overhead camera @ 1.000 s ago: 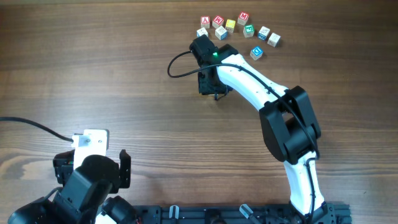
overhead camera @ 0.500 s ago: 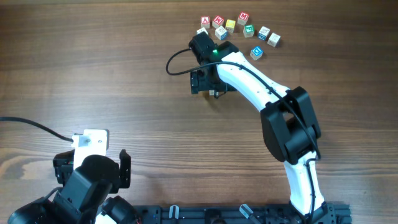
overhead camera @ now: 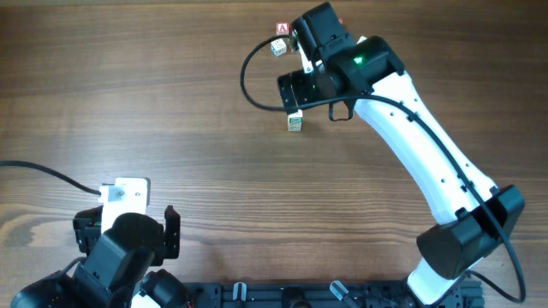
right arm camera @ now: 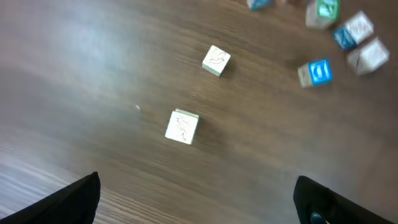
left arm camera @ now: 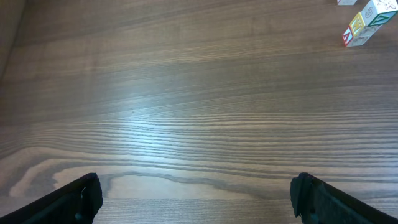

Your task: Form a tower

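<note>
The tower [overhead camera: 294, 122] is a short column of pale letter cubes standing alone on the wooden table. In the right wrist view the tower [right arm camera: 182, 127] shows from above, with a single pale cube [right arm camera: 216, 60] beyond it. My right gripper [right arm camera: 199, 199] hangs open and empty, raised above the table, apart from the tower. Overhead, the right gripper [overhead camera: 295, 96] sits just behind the column. My left gripper [left arm camera: 199, 196] is open and empty over bare wood at the near left. The tower [left arm camera: 362, 26] appears far off at the top right of the left wrist view.
Loose cubes lie behind the tower: a blue-faced one [right arm camera: 317, 72], a green-faced one [right arm camera: 324, 11] and pale ones [right arm camera: 372, 55]. Overhead, two cubes [overhead camera: 279, 47] show beside the right arm; others are hidden under it. A black cable [overhead camera: 248, 81] loops left of the wrist.
The right gripper opened, let go of a cube on the column, rose and drew back toward the far side. The tower now stands free. The left arm has not moved.
</note>
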`<control>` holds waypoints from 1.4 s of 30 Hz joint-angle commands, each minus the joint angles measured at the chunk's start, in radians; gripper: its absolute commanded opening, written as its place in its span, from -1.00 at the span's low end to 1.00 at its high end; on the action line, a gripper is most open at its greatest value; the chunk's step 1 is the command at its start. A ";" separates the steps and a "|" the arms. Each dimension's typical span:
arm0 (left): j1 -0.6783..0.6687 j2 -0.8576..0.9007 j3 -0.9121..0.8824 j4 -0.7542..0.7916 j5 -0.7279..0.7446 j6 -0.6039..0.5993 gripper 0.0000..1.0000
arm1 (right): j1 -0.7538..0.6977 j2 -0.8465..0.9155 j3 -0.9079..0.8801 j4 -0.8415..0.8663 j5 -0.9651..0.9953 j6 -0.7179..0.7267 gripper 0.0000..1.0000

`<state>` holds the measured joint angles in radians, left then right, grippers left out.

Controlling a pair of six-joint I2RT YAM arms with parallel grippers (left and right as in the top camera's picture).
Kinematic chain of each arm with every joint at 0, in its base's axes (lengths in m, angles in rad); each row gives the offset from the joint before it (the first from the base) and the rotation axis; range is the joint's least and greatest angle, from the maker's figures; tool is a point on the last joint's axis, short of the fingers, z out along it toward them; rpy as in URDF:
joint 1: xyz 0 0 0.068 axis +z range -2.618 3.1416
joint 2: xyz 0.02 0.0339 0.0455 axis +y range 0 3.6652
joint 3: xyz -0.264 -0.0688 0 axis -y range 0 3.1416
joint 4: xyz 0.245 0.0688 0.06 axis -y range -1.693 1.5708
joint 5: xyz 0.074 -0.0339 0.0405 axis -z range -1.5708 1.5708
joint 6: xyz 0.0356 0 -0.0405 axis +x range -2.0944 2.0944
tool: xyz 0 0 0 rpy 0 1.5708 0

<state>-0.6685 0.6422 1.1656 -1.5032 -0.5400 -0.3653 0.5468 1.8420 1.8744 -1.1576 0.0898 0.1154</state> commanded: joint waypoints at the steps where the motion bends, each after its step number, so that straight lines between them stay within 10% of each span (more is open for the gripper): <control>1: -0.001 -0.004 -0.003 0.002 0.001 -0.013 1.00 | 0.001 0.015 -0.003 -0.010 -0.030 -0.274 0.99; 6: -0.001 -0.004 -0.002 0.002 0.001 -0.013 1.00 | -0.001 0.017 -0.005 -0.011 -0.118 -0.539 0.99; 11: -0.001 -0.004 -0.002 0.002 0.001 -0.013 1.00 | -0.001 0.017 -0.005 -0.010 -0.153 -0.475 0.88; 13: -0.001 -0.004 -0.002 0.002 0.001 -0.013 1.00 | -0.001 0.017 -0.005 -0.011 -0.167 -0.344 0.32; 14: -0.001 -0.004 -0.003 0.002 0.001 -0.013 1.00 | -0.001 0.017 -0.005 -0.010 -0.167 -0.220 -0.56; 15: -0.001 -0.004 -0.003 0.002 0.001 -0.013 1.00 | -0.001 0.017 -0.006 -0.011 -0.167 -0.079 -0.92; 23: -0.001 -0.004 -0.003 0.002 0.001 -0.013 1.00 | 0.005 0.018 -0.331 0.138 -0.225 0.421 -0.91; 42: -0.001 -0.004 -0.002 0.002 0.001 -0.013 1.00 | 0.067 0.019 -0.510 0.413 -0.043 0.569 -0.91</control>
<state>-0.6685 0.6422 1.1656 -1.5032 -0.5400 -0.3653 0.6163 1.8549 1.3689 -0.7578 -0.0051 0.6548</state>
